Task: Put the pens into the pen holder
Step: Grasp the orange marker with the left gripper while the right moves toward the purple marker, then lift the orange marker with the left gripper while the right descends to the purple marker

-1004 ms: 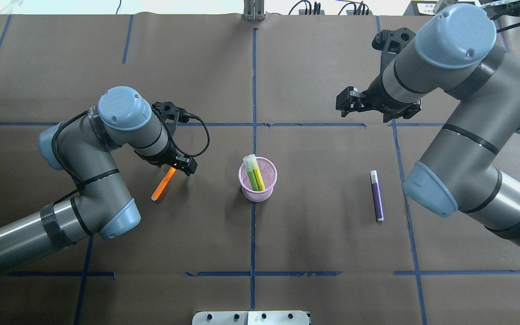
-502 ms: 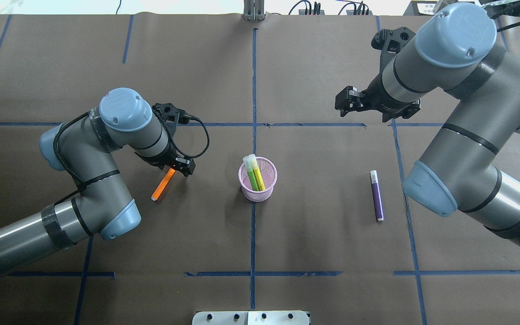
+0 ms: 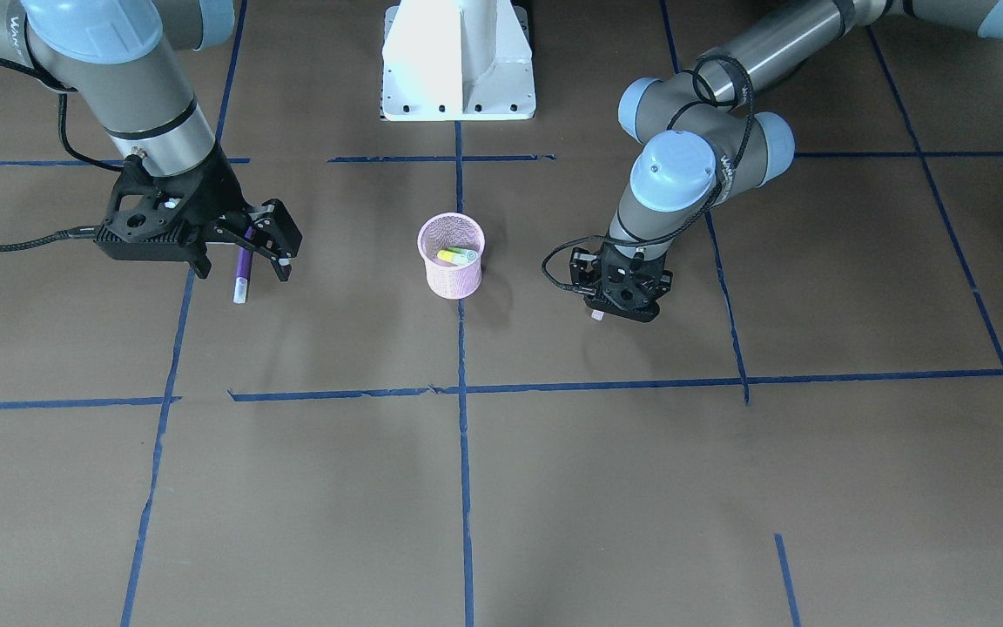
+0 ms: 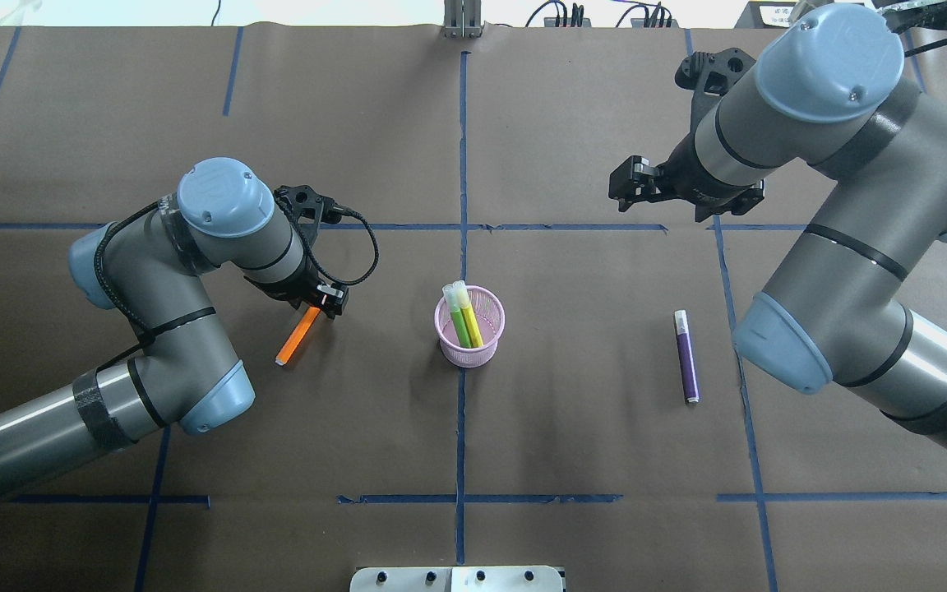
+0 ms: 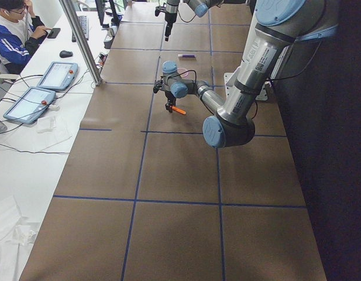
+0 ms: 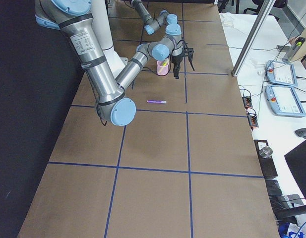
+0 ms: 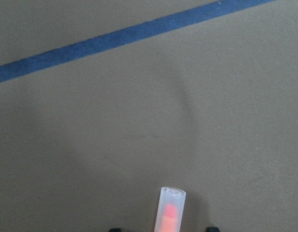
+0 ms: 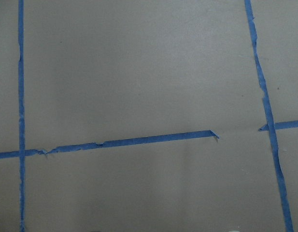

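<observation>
The pink mesh pen holder stands mid-table with a green pen and a yellow pen upright in it. An orange pen lies flat to its left. My left gripper is low over the orange pen's capped end. In the left wrist view the pale cap sits between the fingertips with a gap on each side, so the gripper is open. A purple pen lies on the right. My right gripper hangs open and empty, raised above the table.
Blue tape lines cross the brown table cover. The robot's white base is behind the cup, and a metal plate lies at the overhead view's bottom edge. A person sits at a side desk with tablets.
My left gripper's fingers have drawn closer together around the orange pen's cap end. The pen has not moved. The right arm has barely shifted.
</observation>
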You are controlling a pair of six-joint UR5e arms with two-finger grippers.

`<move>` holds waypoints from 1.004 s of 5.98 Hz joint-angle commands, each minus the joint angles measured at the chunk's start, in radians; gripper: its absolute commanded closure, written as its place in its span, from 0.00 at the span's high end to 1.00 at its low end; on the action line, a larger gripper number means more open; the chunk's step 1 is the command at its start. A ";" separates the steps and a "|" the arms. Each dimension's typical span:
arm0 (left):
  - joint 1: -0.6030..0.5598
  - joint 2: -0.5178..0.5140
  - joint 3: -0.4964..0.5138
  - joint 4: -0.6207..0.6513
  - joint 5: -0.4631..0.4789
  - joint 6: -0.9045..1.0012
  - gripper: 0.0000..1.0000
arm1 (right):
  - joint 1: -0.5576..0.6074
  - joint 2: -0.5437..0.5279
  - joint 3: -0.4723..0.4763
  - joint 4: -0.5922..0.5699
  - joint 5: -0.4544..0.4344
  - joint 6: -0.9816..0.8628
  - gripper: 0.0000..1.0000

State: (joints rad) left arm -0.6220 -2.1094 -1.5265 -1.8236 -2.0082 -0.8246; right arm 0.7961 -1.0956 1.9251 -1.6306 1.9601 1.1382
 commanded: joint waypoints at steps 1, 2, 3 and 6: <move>0.001 0.000 -0.010 0.003 -0.001 -0.001 0.03 | 0.000 -0.003 0.002 -0.001 0.000 0.000 1.00; -0.001 0.000 -0.026 0.021 -0.003 -0.001 0.00 | 0.000 -0.004 0.002 0.000 0.000 0.000 1.00; -0.002 0.000 -0.046 0.041 -0.006 0.001 0.00 | 0.000 -0.004 0.002 0.000 0.000 0.000 1.00; -0.034 -0.001 -0.203 0.089 0.002 -0.005 0.00 | 0.005 -0.024 0.000 -0.006 0.037 -0.015 1.00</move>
State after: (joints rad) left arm -0.6463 -2.1096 -1.6777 -1.7369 -2.0120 -0.8256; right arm 0.7991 -1.1077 1.9264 -1.6340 1.9767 1.1326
